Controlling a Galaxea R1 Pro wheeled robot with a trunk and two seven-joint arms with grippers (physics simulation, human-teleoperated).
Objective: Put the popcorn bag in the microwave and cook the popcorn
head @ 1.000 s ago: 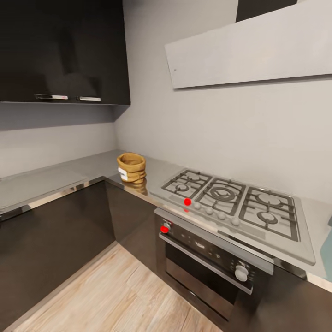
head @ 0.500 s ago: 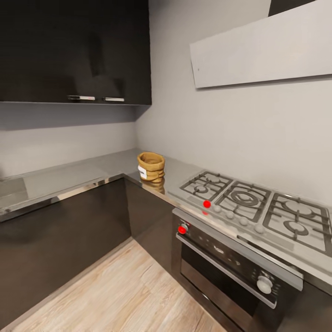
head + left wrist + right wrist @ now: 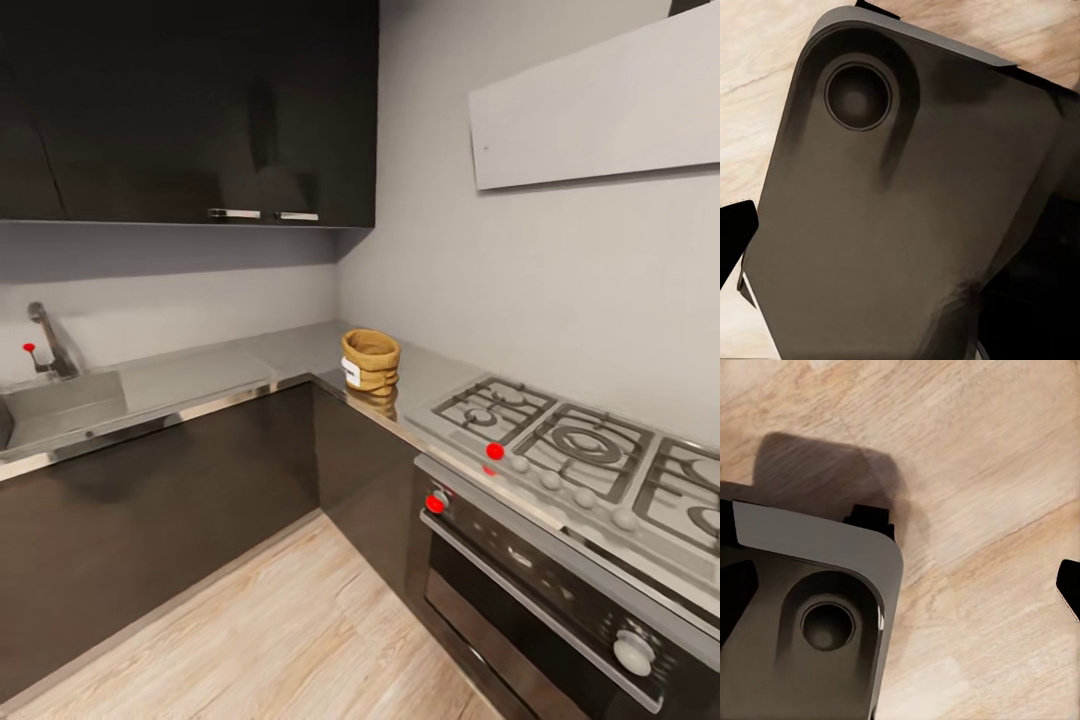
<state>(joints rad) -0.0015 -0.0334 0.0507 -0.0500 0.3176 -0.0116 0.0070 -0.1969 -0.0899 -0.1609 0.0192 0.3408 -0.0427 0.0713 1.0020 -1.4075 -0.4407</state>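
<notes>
The popcorn bag (image 3: 371,362), a small tan sack with a rolled rim and a white label, stands upright on the grey metal countertop (image 3: 200,375) near the inner corner of the L, just left of the gas hob. The microwave is out of view. In the left wrist view one dark fingertip (image 3: 733,236) of my left gripper shows at the frame's edge, above the wooden floor. The right wrist view likewise has a dark fingertip (image 3: 1069,589) at its edge, with nothing between the fingers. Both arms hang low beside my dark base (image 3: 900,225), far from the bag.
A gas hob (image 3: 580,450) with a built-in oven (image 3: 540,590) below runs along the right. A sink (image 3: 55,405) and tap (image 3: 48,340) sit at the left. Dark wall cabinets (image 3: 190,110) and a white hood (image 3: 600,110) hang above. Wooden floor (image 3: 270,640) lies ahead.
The head camera has swung left, so the whole picture has slid right; the sink and tap have come into view. The bag stands where it was on the countertop.
</notes>
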